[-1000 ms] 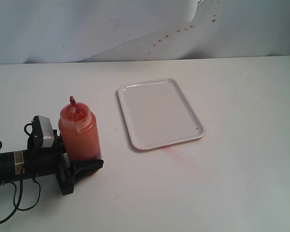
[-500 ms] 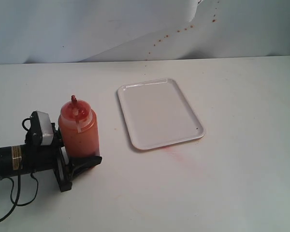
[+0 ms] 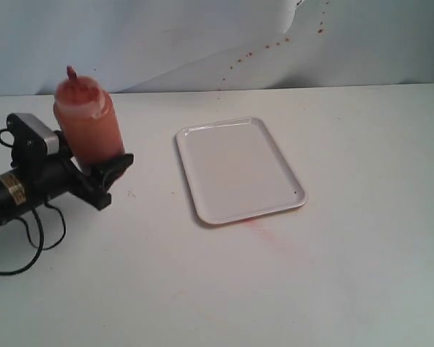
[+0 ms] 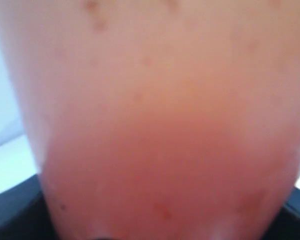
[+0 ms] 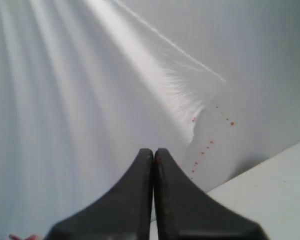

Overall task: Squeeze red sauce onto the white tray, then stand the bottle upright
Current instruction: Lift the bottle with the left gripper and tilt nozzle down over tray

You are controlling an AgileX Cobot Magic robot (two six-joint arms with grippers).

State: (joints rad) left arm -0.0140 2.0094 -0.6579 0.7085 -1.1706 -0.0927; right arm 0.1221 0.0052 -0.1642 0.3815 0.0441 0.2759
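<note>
The bottle (image 3: 89,124), translucent and orange-red with red sauce (image 3: 94,137) inside, hangs upright above the table at the far left, nozzle up. My left gripper (image 3: 101,170) is shut on its lower body, one black finger showing at the front. In the left wrist view the bottle (image 4: 155,125) fills the frame as a blurred orange wall. The white tray (image 3: 239,170) lies flat in the middle of the table, well to the right of the bottle, with no drops visible on it. My right gripper (image 5: 154,156) is shut on nothing, facing the back wall; it is outside the exterior view.
A faint red smear (image 3: 264,233) marks the table just in front of the tray. Small red spatter dots (image 3: 264,47) run across the white backdrop. The left arm's black cable (image 3: 25,249) loops onto the table at the left edge.
My left gripper has lifted the bottle off the table and carried it up and back to the left. The tray has not moved.
</note>
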